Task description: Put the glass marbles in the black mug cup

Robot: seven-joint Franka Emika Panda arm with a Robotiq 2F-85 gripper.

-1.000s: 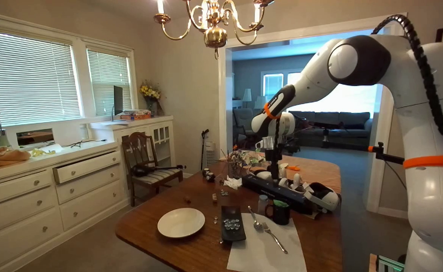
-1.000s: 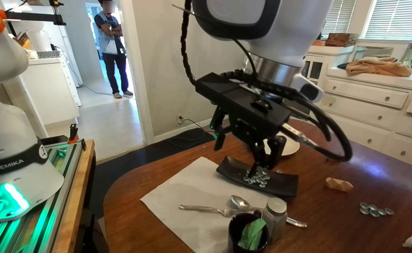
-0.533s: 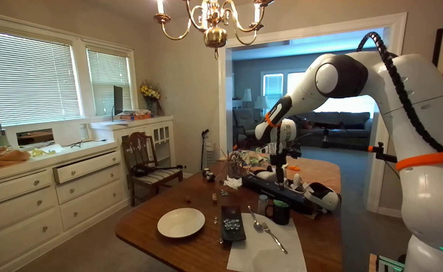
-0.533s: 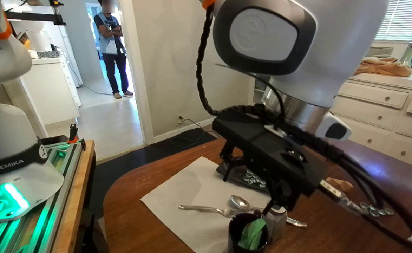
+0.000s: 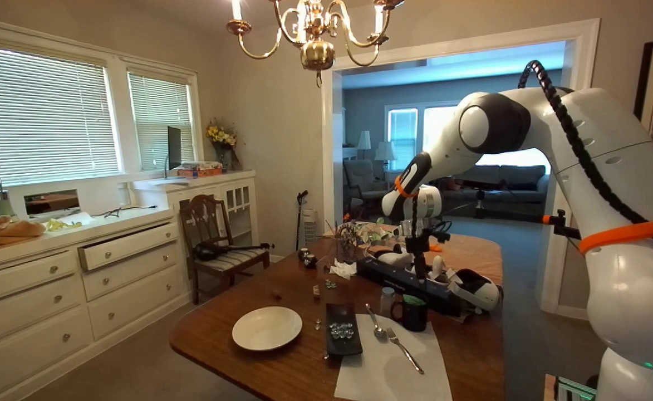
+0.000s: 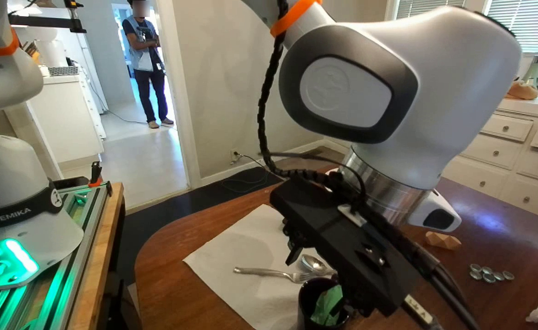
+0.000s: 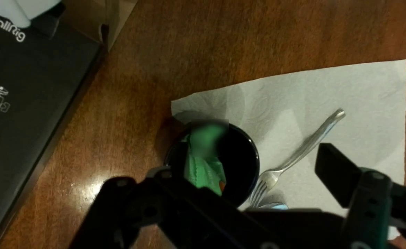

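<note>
Clear glass marbles (image 5: 342,331) sit bunched in the shallow black rectangular tray (image 5: 344,348), presumably staged there for easy picking; a smaller loose cluster (image 6: 488,278) is on the brown wooden table (image 7: 241,41). Glossy black mug cup (image 7: 241,162) stands at the edge of the white paper towel (image 7: 362,93), with a crumpled green packet (image 7: 203,173) inside hiding part of the bottom, so can't tell if any marble is in it. Black two-finger gripper (image 6: 313,286) is spread wide above the mug, nothing seen in its grasp; pose would suit a release or grabbing the packet, my guess. Silver fork (image 7: 305,149) lies on the towel like a place setting. Black printed box (image 7: 26,103) near the mug reads SmallRig, plus a tripod-head-like drawing. Robot's black base collar (image 6: 19,215) shows NKA EMIKA, start cut off
</note>
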